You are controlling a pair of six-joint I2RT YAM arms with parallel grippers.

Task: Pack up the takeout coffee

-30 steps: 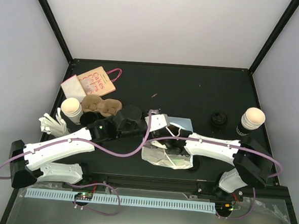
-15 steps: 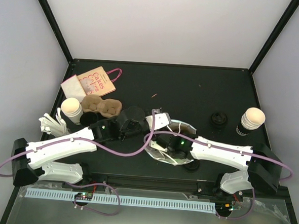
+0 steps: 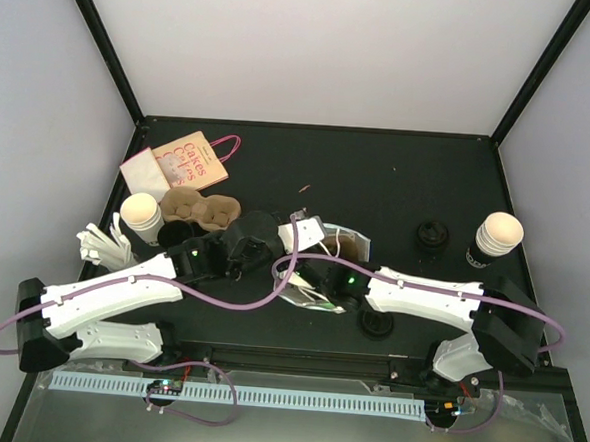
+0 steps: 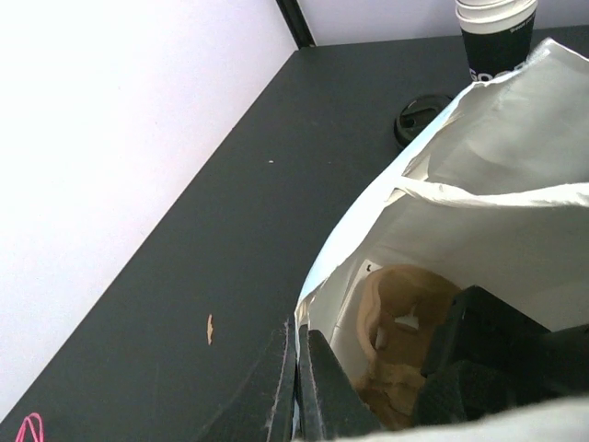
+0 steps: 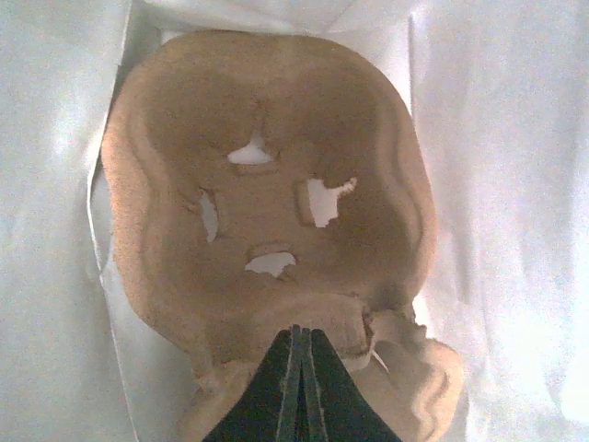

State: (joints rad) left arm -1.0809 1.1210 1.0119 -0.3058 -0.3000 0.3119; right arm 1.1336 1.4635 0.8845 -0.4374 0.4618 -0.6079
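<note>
Both end effectors (image 4: 296,336) (image 5: 299,336) pinched closed

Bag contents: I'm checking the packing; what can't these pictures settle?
Right wrist view: the carrier covers the bag's floor; its near end runs behind the right gripper and off the frame.
Top view: the right arm hides most of the carrier.
Left wrist view: the top edge cuts the stack of cups.
</note>
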